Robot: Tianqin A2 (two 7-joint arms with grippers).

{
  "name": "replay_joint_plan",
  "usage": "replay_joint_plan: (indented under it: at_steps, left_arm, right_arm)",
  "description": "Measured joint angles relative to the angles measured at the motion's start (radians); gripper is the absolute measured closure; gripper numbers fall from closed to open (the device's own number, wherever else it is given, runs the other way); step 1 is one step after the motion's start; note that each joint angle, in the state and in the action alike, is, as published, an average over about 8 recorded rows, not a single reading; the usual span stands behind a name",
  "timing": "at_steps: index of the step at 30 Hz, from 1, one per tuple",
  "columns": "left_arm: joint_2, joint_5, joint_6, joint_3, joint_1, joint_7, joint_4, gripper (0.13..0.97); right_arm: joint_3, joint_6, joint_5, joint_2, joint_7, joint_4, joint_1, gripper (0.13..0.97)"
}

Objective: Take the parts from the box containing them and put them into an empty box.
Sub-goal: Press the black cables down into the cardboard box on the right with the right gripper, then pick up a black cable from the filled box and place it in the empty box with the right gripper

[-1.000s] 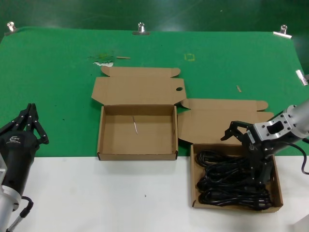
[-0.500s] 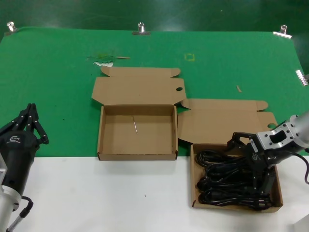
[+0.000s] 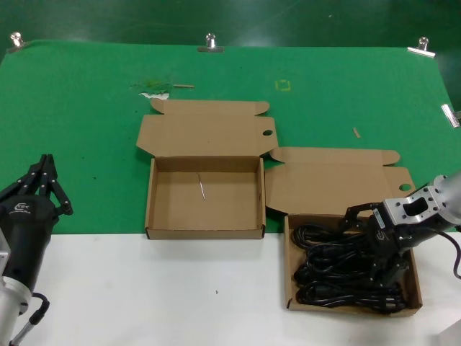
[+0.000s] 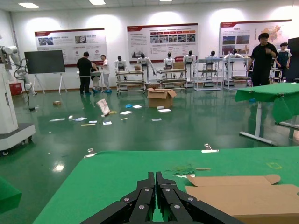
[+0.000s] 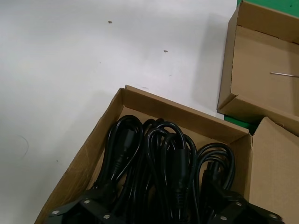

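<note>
Glossy black cables, matt cardboard box

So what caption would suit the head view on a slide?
Right pincer reaches, open, into the box of black cables; empty box waits beside, left pincer parked shut.

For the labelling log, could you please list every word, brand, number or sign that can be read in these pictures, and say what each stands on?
No text can be read for certain.
Left gripper: a small pale logo on its black body, too small to read.
Wall posters in the left wrist view: printed text and pictures, too blurred to read.
The empty box, the box containing them and the parts: no print visible.
</note>
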Motion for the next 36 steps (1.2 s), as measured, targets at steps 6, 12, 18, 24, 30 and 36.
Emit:
replay_joint_plan:
  at_steps: [6,12,18,24,30,36]
  left_arm:
    - [0.000,0.000,0.000,0.000,0.000,0.000,0.000,0.946]
    - [0.000,0.000,0.000,0.000,0.000,0.000,0.000,0.946]
    - [0.000,0.000,0.000,0.000,0.000,0.000,0.000,0.946]
    - [0.000,0.000,0.000,0.000,0.000,0.000,0.000,0.946]
    - [0.000,0.000,0.000,0.000,0.000,0.000,0.000,0.946]
    - [0.000,0.000,0.000,0.000,0.000,0.000,0.000,0.946]
  right_arm:
    - [0.005,0.001,-0.002,-0.001,0.002,0.000,-0.001,0.400]
    - [0.008,0.002,-0.004,-0.001,0.006,0.000,-0.002,0.519]
    - [0.013,0.001,-0.004,-0.001,0.007,0.000,-0.002,0.678]
    - [0.020,-0.003,-0.001,0.000,0.004,0.001,-0.003,0.770]
    - [0.026,-0.019,0.002,0.004,0.007,0.003,0.000,0.836]
    - [0.035,-0.052,0.010,0.010,0.024,0.010,0.021,0.867]
